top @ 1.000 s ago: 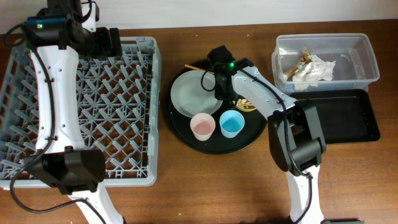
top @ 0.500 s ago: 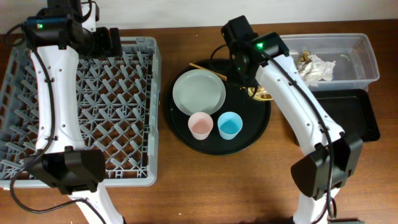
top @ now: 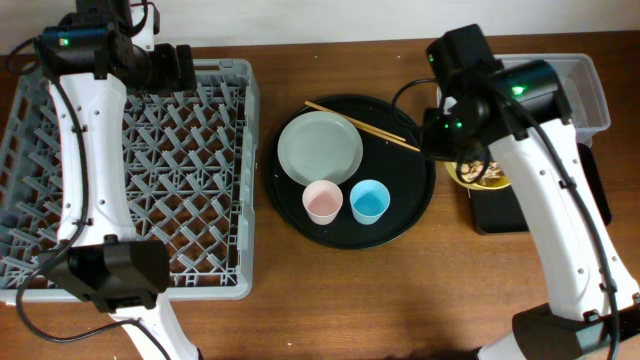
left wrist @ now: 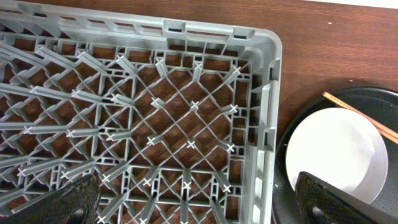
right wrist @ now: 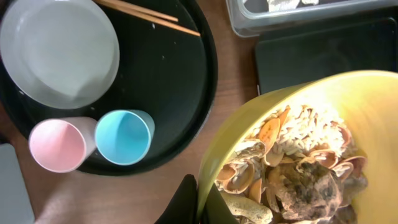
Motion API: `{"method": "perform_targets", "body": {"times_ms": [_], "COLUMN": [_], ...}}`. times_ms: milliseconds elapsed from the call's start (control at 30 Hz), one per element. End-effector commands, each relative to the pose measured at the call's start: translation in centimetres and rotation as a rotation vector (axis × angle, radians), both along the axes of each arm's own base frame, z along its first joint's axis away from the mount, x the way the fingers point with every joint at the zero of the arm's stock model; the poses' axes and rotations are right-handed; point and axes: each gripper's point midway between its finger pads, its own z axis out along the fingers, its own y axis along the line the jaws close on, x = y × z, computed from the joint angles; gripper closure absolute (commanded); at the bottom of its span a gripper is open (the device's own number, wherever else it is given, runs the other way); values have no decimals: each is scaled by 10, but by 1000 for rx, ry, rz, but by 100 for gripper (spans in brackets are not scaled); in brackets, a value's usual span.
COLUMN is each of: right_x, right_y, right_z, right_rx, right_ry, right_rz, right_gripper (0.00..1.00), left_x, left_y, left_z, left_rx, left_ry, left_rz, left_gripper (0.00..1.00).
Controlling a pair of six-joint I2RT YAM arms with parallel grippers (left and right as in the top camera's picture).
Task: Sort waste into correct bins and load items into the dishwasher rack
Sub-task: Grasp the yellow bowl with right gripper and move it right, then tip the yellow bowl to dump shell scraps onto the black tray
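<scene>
- The right end effector is clamped on the rim of the yellow bowl, which is full of brown food scraps.
- From overhead, the bowl hangs over the left end of the shallow black tray. The clear tub lies just behind the tray, toward the back of the table.
- In the wrist view the tray lies beyond the bowl's far rim, opposite the gripped edge. Tipping away from the fingers would probably drop the scraps there.
- The right arm is plainly the nearer one. The left end effector is spread wide and empty over the rack, well apart.
- The plate, pink cup, blue cup and chopsticks sit on the round black tray, beside the bowl but not in its way.
- The risk is scraps spilling over the tray's left edge.
</scene>
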Motion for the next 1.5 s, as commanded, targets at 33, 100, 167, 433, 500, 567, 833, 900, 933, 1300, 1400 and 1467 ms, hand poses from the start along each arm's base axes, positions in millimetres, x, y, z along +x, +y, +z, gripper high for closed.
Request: {"method": "perform_targets", "body": {"times_ms": [33, 100, 167, 433, 500, 567, 833, 900, 933, 1300, 1400, 1467], "right_x": [-14, -16, -17, 3, 14, 23, 36, 31, 29, 27, 26, 24], "right_y": [-21, -35, -46, -126, -130, -131, -153, -169, -176, -196, -195, -193], "right_z": [-3, -16, -28, -88, -92, -100, -94, -85, -80, -106, -105, -101], "right_rx": [41, 108, 224, 545, 606, 630, 868, 953, 1006, 1181, 1189, 1202], "right_ry": [28, 25, -8, -293, -403, -442, -633, -712, -759, -789, -782, -772], "right_rz": [30, 86, 151, 99, 119, 137, 164, 155, 161, 93, 84, 71], "right_gripper": [96, 96, 96, 96, 96, 96, 96, 96, 96, 96, 96, 96], "left_x": [1, 1, 2, 1, 1, 1, 1, 1, 1, 1, 1, 1], "left_y": [1, 1, 1, 1, 1, 1, 1, 1, 1, 1, 1, 1], "left_z": [-5, -5, -5, -5, -5, -5, -5, -5, -5, -5, -5, -5], "left_rx": [12, 12, 12, 12, 12, 12, 12, 12, 12, 12, 12, 12], "left_ry": [11, 11, 10, 11, 11, 10, 11, 11, 10, 11, 13, 13], "left_rz": [-14, -14, -14, -14, -14, -14, -14, -14, -14, -14, -14, -14], "left_gripper": [1, 1, 1, 1, 1, 1, 1, 1, 1, 1, 1, 1]}}
